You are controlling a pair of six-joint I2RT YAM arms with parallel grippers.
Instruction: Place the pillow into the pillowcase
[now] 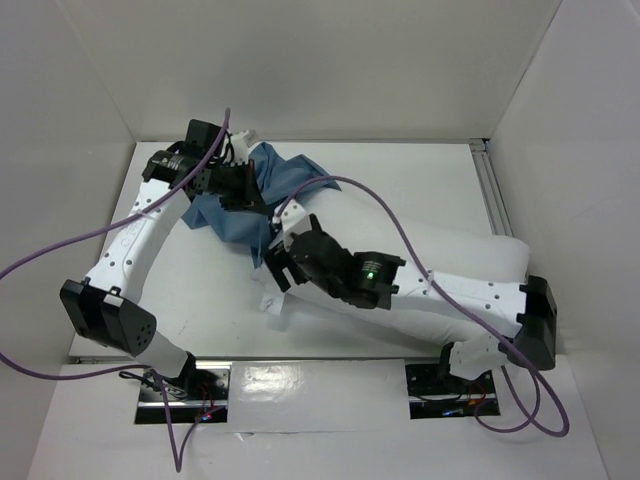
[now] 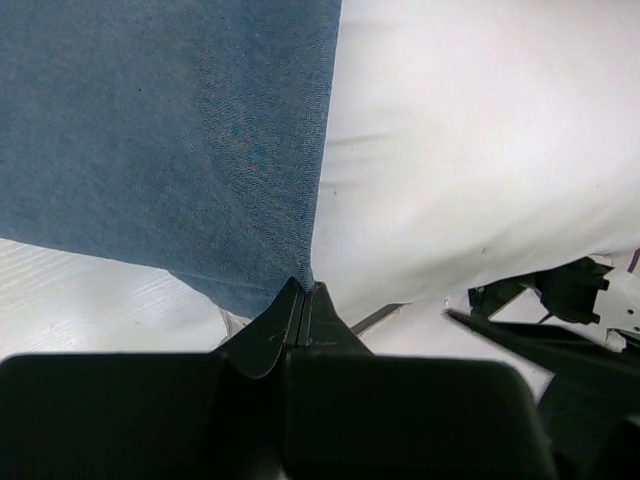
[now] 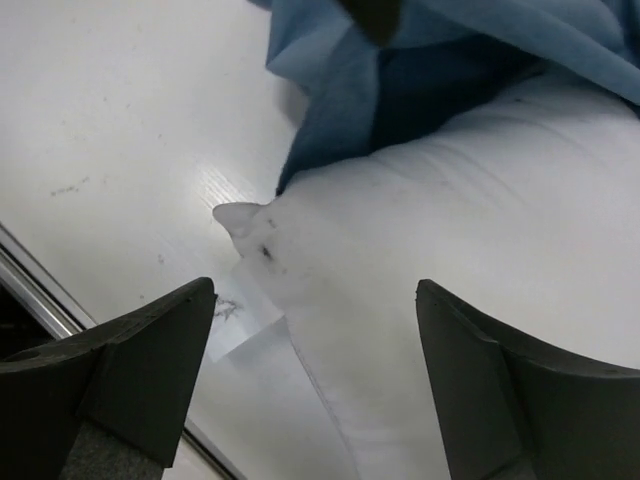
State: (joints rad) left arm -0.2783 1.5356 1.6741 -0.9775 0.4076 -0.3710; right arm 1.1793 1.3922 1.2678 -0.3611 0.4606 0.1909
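The white pillow [image 1: 455, 250] lies slantwise across the table, its far end under the blue pillowcase [image 1: 300, 178]. My left gripper [image 1: 243, 188] is shut on the edge of the pillowcase; in the left wrist view the closed gripper [image 2: 303, 292] pinches the blue cloth [image 2: 170, 130] right beside the white pillow [image 2: 480, 150]. My right gripper [image 1: 281, 258] is open and empty above the pillow's near corner. In the right wrist view the open gripper [image 3: 315, 290] straddles the pillow [image 3: 450, 230], whose pointed corner juts left; the pillowcase [image 3: 330, 60] bunches just beyond it.
White walls close in the table at the back and both sides. A metal rail [image 1: 492, 195] runs along the right edge. Purple cables [image 1: 380, 205] arc over the pillow. A small white tag [image 1: 271, 305] lies near the front edge.
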